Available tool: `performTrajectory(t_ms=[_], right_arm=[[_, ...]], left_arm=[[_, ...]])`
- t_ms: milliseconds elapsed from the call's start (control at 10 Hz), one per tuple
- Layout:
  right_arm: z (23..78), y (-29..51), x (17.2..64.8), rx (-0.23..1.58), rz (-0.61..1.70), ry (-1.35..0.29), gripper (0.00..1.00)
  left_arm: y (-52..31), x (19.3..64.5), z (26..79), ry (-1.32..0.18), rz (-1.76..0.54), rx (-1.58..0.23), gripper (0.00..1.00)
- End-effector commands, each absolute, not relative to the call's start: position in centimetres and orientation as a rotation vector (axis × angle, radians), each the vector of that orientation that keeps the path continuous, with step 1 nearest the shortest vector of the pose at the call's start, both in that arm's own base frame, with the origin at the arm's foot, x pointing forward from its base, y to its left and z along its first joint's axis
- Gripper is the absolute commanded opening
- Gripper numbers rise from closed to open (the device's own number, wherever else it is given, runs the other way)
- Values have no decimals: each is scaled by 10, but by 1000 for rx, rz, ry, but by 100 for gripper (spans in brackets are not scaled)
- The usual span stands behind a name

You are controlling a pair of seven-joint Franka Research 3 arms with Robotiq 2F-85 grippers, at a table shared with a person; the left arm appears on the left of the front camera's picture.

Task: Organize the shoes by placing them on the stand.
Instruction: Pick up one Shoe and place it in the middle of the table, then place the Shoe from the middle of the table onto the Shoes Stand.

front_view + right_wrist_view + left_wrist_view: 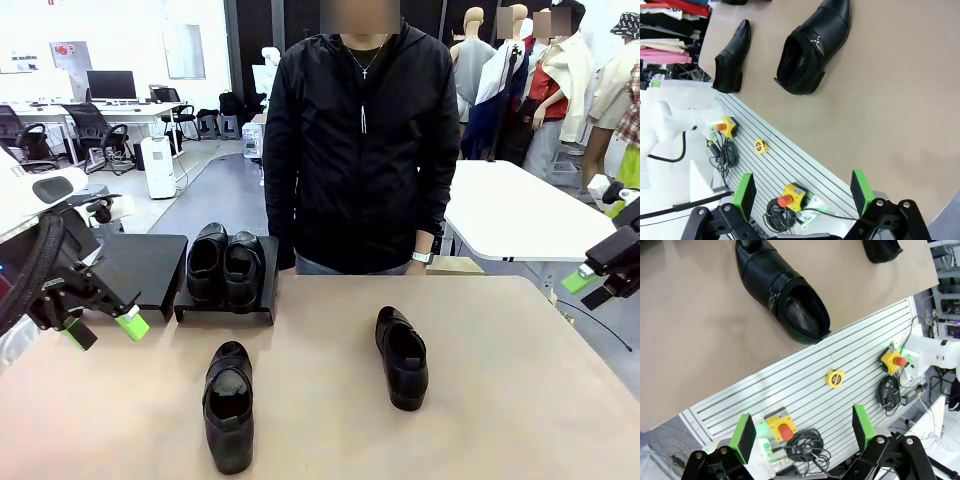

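Two black shoes stand side by side (225, 263) on the right one of two black stands (226, 312); the left stand (150, 268) is bare. Two more shoes lie loose on the tan table, one near the front left (229, 405) and one at the middle right (402, 357). My left gripper (105, 330) hangs open above the table's left edge, beside the bare stand. Off the table's right edge, my right gripper (588, 288) is open too. The left wrist view shows the open left gripper (804, 432) below a loose shoe (782, 292). In the right wrist view, the open right gripper (802, 192) is below both loose shoes (812, 47) (732, 50).
A person in a black jacket (360, 140) stands at the far edge of the table, hands out of sight. A white table (520, 210) stands behind on the right. Below the table's near edge lies a slatted panel (805, 385) with emergency-stop buttons, cables and a tape measure.
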State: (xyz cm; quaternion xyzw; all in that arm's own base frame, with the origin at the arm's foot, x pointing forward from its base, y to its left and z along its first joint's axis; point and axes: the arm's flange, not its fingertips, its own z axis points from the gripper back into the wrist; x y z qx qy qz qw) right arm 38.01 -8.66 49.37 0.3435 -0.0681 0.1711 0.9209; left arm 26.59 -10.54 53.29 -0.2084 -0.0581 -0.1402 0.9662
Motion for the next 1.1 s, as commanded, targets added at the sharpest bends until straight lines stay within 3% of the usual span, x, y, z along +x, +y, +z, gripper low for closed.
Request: performTrajectory(t_ms=[0, 1000], right_arm=[[500, -88, 383, 694, 325, -135, 100], [500, -88, 383, 694, 325, -135, 100]], left_arm=[[-105, 267, 531, -125, -290, -439, 100], [-105, 266, 533, -118, -284, -422, 100]])
